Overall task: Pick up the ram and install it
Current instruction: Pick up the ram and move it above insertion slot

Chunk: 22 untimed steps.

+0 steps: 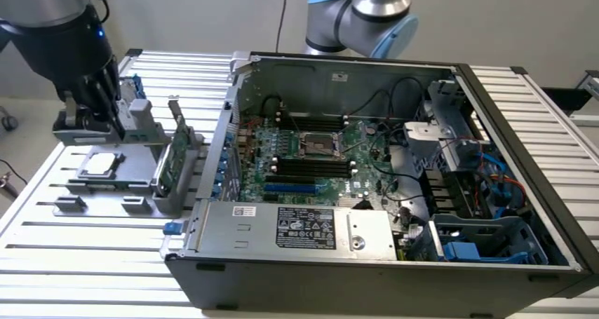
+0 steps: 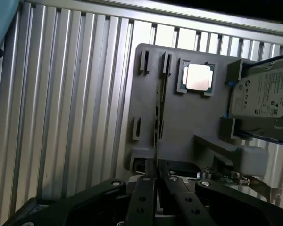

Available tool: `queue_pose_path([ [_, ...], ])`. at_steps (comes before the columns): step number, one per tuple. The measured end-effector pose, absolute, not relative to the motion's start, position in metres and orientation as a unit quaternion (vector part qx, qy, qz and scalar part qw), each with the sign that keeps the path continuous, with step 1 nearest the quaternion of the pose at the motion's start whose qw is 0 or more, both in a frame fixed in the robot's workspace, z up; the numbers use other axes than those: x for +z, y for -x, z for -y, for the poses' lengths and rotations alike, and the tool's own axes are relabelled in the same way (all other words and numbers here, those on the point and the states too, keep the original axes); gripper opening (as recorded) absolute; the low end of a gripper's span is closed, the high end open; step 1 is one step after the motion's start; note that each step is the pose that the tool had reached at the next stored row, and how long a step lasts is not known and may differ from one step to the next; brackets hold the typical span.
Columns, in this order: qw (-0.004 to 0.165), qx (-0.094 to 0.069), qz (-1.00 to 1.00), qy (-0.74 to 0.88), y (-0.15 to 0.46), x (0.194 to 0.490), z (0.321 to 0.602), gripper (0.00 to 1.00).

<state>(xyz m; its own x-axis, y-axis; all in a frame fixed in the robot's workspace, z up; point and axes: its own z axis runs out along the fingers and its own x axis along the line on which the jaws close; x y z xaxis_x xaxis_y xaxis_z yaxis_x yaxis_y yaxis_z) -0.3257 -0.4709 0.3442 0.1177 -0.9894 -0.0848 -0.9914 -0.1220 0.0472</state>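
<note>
The ram [image 2: 157, 117] shows edge-on in the wrist view as a thin dark stick running along the grey holder [image 2: 188, 117]. My gripper [image 2: 156, 178] is shut on it near its middle, with one black finger [image 2: 142, 197] pressed against each side. In the exterior view the gripper [image 1: 94, 119] stands low over the holder [image 1: 131, 182] at the exterior view's left, and the ram shows in its fingers. I cannot tell whether the ram still rests in its holder slot. The black motherboard slots [image 1: 309, 168] lie inside the open computer case [image 1: 524, 165].
The holder also carries a processor chip [image 2: 197, 76], a silver hard drive [image 2: 264, 94] and an upright green expansion card [image 1: 173, 154]. A second arm [image 1: 360, 17] stands behind the case. Cables and a drive cage [image 1: 449, 130] crowd the case at the exterior view's right.
</note>
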Motion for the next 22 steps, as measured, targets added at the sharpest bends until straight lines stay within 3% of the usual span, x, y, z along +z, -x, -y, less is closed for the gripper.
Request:
queue_pose_path([
  [10,0.018,0.054,-0.658,0.751,0.289,0.378,0.471,0.14],
  [22,0.025,0.061,-0.656,0.752,0.234,0.382,0.471,0.14],
])
